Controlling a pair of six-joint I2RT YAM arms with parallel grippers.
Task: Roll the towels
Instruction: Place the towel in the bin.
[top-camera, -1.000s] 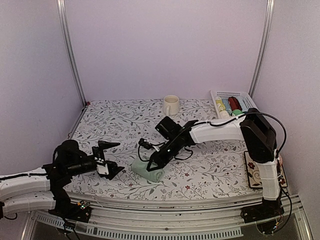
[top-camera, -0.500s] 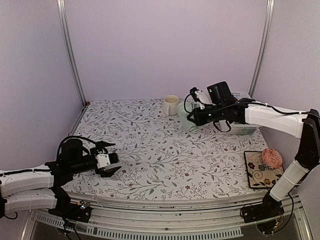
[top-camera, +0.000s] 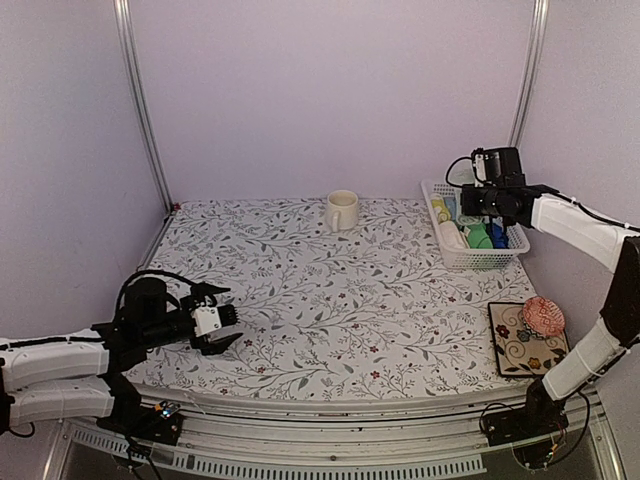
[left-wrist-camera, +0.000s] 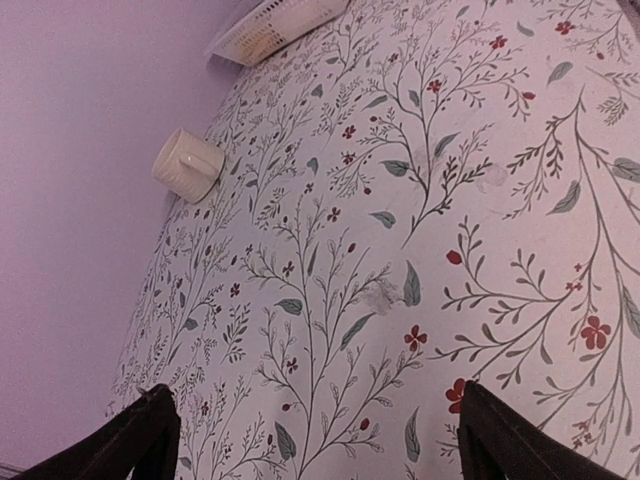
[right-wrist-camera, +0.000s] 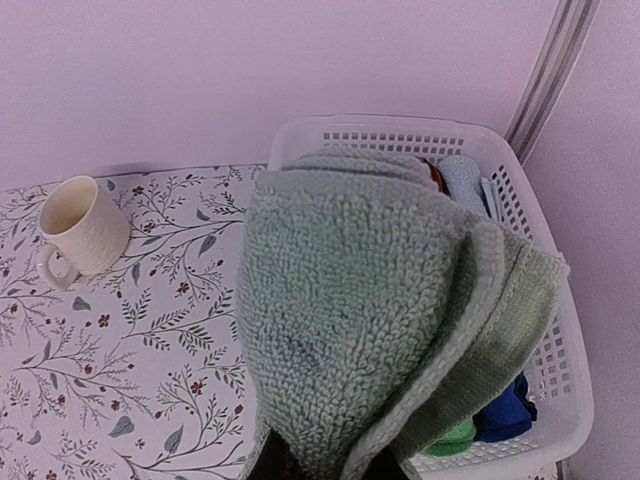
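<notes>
The pale sage green towel (right-wrist-camera: 380, 300) is bunched and hangs from my right gripper (right-wrist-camera: 325, 465), which is shut on its lower fold. In the top view my right gripper (top-camera: 474, 200) is raised over the white basket (top-camera: 478, 261) at the back right, and the towel is mostly hidden behind it. A cream-white roll (top-camera: 452, 237) lies in the basket's near left; I cannot tell whether it is the cream towel. My left gripper (top-camera: 216, 330) is open and empty, low over the front left of the floral tablecloth (left-wrist-camera: 400, 200), fingertips (left-wrist-camera: 150, 430) wide apart.
A cream mug (top-camera: 341, 210) stands at the back centre and shows in the right wrist view (right-wrist-camera: 82, 227) and the left wrist view (left-wrist-camera: 187, 166). The basket (right-wrist-camera: 545, 300) also holds green and blue items (right-wrist-camera: 505, 415). A patterned plate (top-camera: 525, 345) with a pink object (top-camera: 545, 316) sits front right.
My right arm has carried the green towel from the table's front centre to the back right, above the basket. The left arm has barely moved.
</notes>
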